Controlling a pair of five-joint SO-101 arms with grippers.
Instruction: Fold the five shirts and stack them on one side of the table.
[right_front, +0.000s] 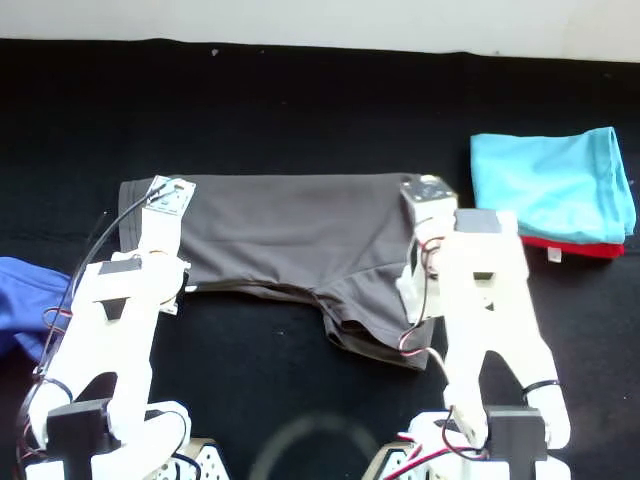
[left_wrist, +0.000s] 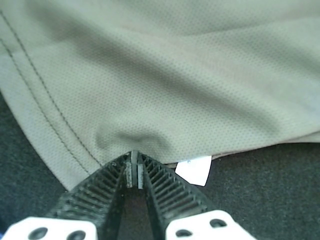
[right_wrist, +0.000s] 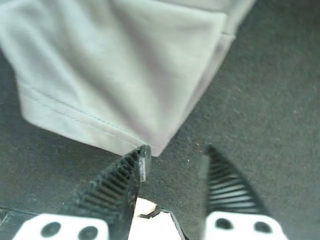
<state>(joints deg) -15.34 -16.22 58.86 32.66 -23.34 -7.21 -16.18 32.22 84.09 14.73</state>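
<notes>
Black cloth covers the worktop (right_front: 300, 100), and dead centre lies the grey shirt (right_front: 290, 235), spread wide with its lower edge doubled up and a rumpled sleeve trailing toward 5 o'clock. Up close it's a fine, dimpled mesh knit with double-stitched hems, and a small white tag (left_wrist: 194, 170) peeks out from under the edge. The left fingers (left_wrist: 131, 170) are pinched together on that hem at the shirt's 9 o'clock end. The right fingers (right_wrist: 141, 162) stand apart, just off a sleeve corner at the 3 o'clock end. At 2 o'clock, a folded cyan shirt (right_front: 550, 185) sits on a red shirt (right_front: 575, 247). A blue shirt (right_front: 25, 300) lies bunched at 8 o'clock.
</notes>
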